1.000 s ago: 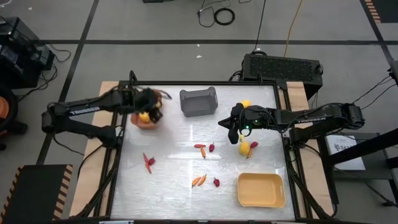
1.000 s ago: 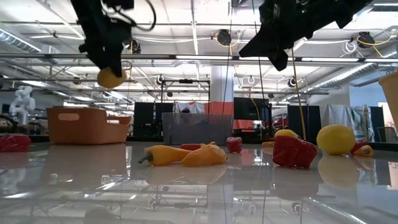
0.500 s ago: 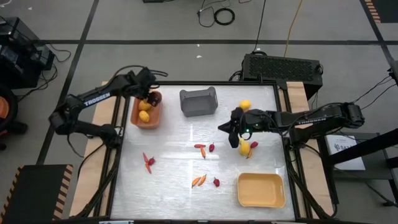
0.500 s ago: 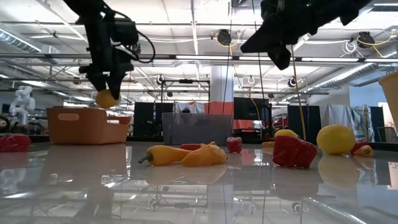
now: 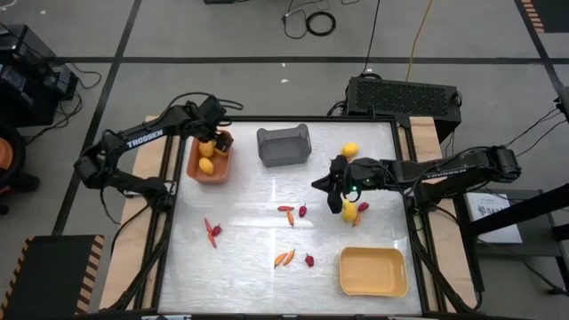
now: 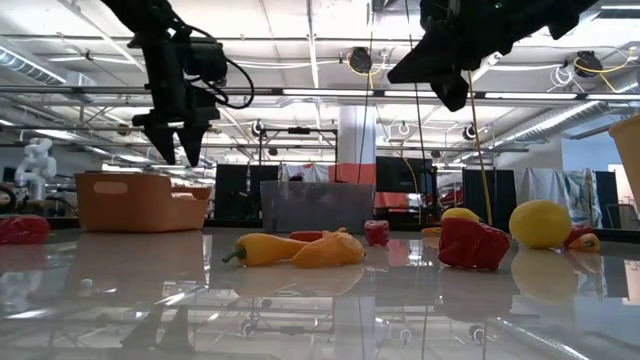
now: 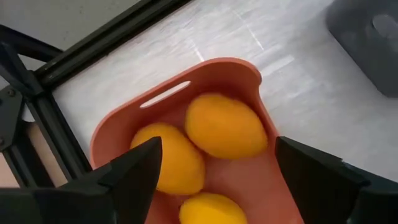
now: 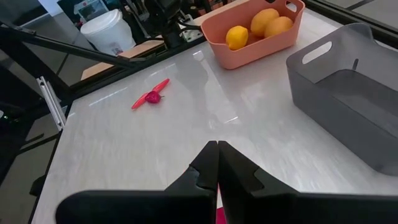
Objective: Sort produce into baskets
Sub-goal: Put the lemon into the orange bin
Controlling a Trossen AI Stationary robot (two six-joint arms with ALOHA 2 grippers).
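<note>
**Fruit in the orange bin, left claw empty above it**

Fruits, three yellow-orange ones, lie together in the orange-brown bin at the table's far left corner, which suggests this bin is the one for round fruit. The left gripper hangs directly over that bin with its fingers spread wide and nothing between them, the pose of a claw that has let go.

The dark grey bin beside it looks empty, and so does the pale yellow bin at the near right.

The right gripper hovers above the table's middle right, fingers pressed together and holding nothing, just beside a yellow fruit. Another fruit sits farther back. Peppers and berries lie scattered across the centre, unsorted, so most of the job remains.
</note>
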